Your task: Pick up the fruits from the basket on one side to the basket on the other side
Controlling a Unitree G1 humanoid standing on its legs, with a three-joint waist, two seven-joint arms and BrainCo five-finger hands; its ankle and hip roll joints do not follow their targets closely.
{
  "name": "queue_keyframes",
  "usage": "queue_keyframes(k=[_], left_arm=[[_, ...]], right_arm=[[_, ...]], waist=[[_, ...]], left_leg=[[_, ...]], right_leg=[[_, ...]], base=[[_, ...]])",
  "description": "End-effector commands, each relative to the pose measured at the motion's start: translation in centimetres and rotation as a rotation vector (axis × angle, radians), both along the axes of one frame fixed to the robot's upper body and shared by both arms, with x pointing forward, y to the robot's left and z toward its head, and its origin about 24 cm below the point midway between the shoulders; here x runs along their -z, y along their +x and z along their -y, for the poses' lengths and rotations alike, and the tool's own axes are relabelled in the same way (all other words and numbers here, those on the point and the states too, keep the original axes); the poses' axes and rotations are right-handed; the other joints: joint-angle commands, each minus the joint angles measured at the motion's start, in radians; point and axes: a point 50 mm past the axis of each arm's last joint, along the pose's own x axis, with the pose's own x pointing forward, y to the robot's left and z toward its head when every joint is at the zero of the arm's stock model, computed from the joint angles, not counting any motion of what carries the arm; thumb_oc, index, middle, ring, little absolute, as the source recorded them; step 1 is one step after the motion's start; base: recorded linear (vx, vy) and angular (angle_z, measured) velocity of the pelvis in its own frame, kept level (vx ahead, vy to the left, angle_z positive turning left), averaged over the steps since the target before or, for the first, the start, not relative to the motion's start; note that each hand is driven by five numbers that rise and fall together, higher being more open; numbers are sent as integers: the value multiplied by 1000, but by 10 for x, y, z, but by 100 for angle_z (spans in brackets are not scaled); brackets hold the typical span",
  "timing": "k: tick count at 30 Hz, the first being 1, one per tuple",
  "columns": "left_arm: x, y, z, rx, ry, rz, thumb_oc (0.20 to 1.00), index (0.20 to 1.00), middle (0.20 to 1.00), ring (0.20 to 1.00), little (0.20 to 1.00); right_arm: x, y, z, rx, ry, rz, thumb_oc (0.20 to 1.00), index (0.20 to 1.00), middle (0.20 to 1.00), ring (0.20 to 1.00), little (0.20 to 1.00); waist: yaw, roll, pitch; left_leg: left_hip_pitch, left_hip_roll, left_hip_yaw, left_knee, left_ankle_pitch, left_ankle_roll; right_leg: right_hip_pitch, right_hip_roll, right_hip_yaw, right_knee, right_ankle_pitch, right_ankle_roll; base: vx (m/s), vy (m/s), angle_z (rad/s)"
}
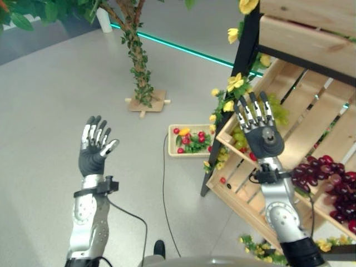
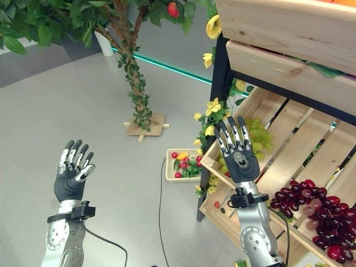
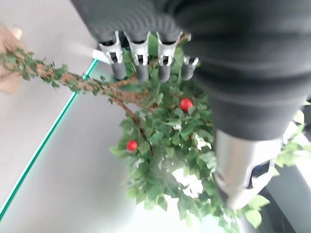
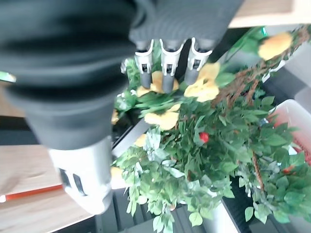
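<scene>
Purple grapes (image 2: 325,214) heaped, green grapes (image 2: 257,134) beside

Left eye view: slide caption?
Both robot hands raised open, right robot hand near the green grapes, left robot hand over floor.

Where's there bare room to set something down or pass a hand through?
Bare floor spreads around the open left hand, up to the tree base and the fruit tray. It is crowded at the wooden crate: green grapes, dark grapes and yellow flowers surround the open right hand.
</scene>
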Motion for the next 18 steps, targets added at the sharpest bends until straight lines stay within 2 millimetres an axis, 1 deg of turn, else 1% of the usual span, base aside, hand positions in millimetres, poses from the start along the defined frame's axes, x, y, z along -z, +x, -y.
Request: queue_keyframes(k=[1, 4, 5, 6, 7, 8, 9, 10, 11, 12, 13, 14, 15, 16, 17, 18], left_arm=[[-22, 3, -6, 17, 46, 106, 1000, 1000, 1000, 1000, 1000], [-19, 3, -4, 34, 29, 99, 1000, 1000, 1000, 1000, 1000], [-19, 3, -4, 35, 29, 99, 1000, 1000, 1000, 1000, 1000], [-19, 2, -2, 50, 21, 96, 1000, 1000, 1000, 1000, 1000], [-19, 2, -1, 60, 21, 94, 1000, 1000, 1000, 1000, 1000], [-19, 2, -1, 60, 21, 94, 1000, 1000, 1000, 1000, 1000], [-19, 3, 1, 71, 20, 96, 1000, 1000, 1000, 1000, 1000], [-19, 3, 1, 71, 20, 96, 1000, 1000, 1000, 1000, 1000], [-20, 5, 4, 89, 21, 96, 1000, 1000, 1000, 1000, 1000], [-20, 5, 4, 89, 21, 97, 1000, 1000, 1000, 1000, 1000], [-21, 6, 6, 105, 29, 102, 1000, 1000, 1000, 1000, 1000], [-22, 6, 7, 114, 34, 106, 1000, 1000, 1000, 1000, 1000], [-24, 5, 7, 121, 37, 115, 1000, 1000, 1000, 1000, 1000], [-24, 5, 7, 121, 37, 115, 1000, 1000, 1000, 1000, 1000], [-25, 5, 7, 124, 35, 125, 1000, 1000, 1000, 1000, 1000], [-28, 6, 7, 122, 43, 137, 1000, 1000, 1000, 1000, 1000]], right_arm=[[-18, -7, 4, 4, 47, 110, 1000, 1000, 1000, 1000, 1000], [-19, -6, 7, 16, 20, 111, 1000, 1000, 1000, 1000, 1000], [-19, -6, 7, 17, 20, 112, 1000, 1000, 1000, 1000, 1000], [-20, -5, 8, 27, 11, 110, 1000, 1000, 1000, 1000, 1000], [-20, -4, 10, 41, -5, 110, 1000, 1000, 1000, 1000, 1000], [-20, -4, 10, 42, -5, 110, 1000, 1000, 1000, 1000, 1000], [-24, -3, 12, 59, -20, 121, 1000, 1000, 1000, 1000, 1000], [-24, -3, 12, 59, -21, 121, 1000, 1000, 1000, 1000, 1000], [-28, -1, 13, 68, -26, 138, 1000, 1000, 1000, 1000, 1000], [-28, -1, 13, 68, -26, 139, 1000, 1000, 1000, 1000, 1000], [-30, -1, 15, 83, -39, 146, 1000, 1000, 1000, 1000, 1000], [-31, -2, 15, 85, -44, 150, 1000, 1000, 1000, 1000, 1000], [-31, -2, 15, 88, -44, 153, 1000, 1000, 1000, 1000, 1000], [-31, -2, 15, 88, -44, 153, 1000, 1000, 1000, 1000, 1000], [-31, -4, 18, 108, -67, 152, 1000, 1000, 1000, 1000, 1000], [-32, -5, 21, 129, -91, 155, 1000, 1000, 1000, 1000, 1000]], waist=[[-3, -60, -29], [1, -56, -14], [0, -55, -14], [10, -51, 3], [14, -47, 13], [11, -46, 12], [16, -38, 36], [15, -37, 36], [11, -46, 54], [10, -44, 52], [1, -57, 48], [1, -63, 45], [-4, -64, 38], [-4, -64, 37], [-16, -66, 26], [-32, -64, 15]], left_leg=[[-34, -73, -15, 23, -39, 43], [-56, -63, -47, 47, -22, 28], [-57, -63, -48, 48, -22, 27], [-85, -60, -82, 59, 2, 15], [-98, -58, -101, 55, 18, 8], [-100, -59, -104, 54, 19, 8], [-142, -64, -138, 61, 51, -12], [-143, -64, -139, 62, 51, -12], [-158, -80, -113, 124, 20, -12], [-163, -79, -115, 125, 22, -12], [-154, -78, -66, 197, -46, -5], [-142, -80, -52, 230, -89, 0], [-130, -77, -46, 240, -116, 2], [-131, -77, -47, 240, -116, 2], [-70, -46, -19, 258, -169, 5], [-25, -6, 11, 252, -172, 2]], right_leg=[[36, -11, 24, -24, 26, 63], [32, 6, 14, -21, 16, 44], [32, 6, 12, -21, 16, 44], [29, 19, 2, -26, 10, 31], [24, 24, -9, -26, 8, 28], [23, 24, -12, -26, 8, 28], [4, 28, -40, -24, 9, 21], [3, 28, -41, -24, 9, 21], [-20, 4, -78, -27, 24, 26], [-23, 6, -79, -29, 27, 26], [-33, -27, -120, -59, 53, 36], [-34, -41, -134, -71, 60, 40], [-37, -49, -150, -84, 71, 41], [-38, -49, -150, -85, 71, 41], [-39, -64, -186, -94, 76, 42], [-44, -72, -216, -98, 80, 40]], base=[[-39, -103, 14], [-82, -141, 23], [-142, -172, 24], [-154, -166, 27], [-154, -166, 32], [-225, -115, 53], [-169, -63, 65], [-349, -99, 101], [-189, -36, 83], [-327, -51, 106], [-210, -22, 74], [-266, -22, 89], [-128, -7, 62], [-127, 10, 76], [-102, 21, 85], [-107, 48, 96]])
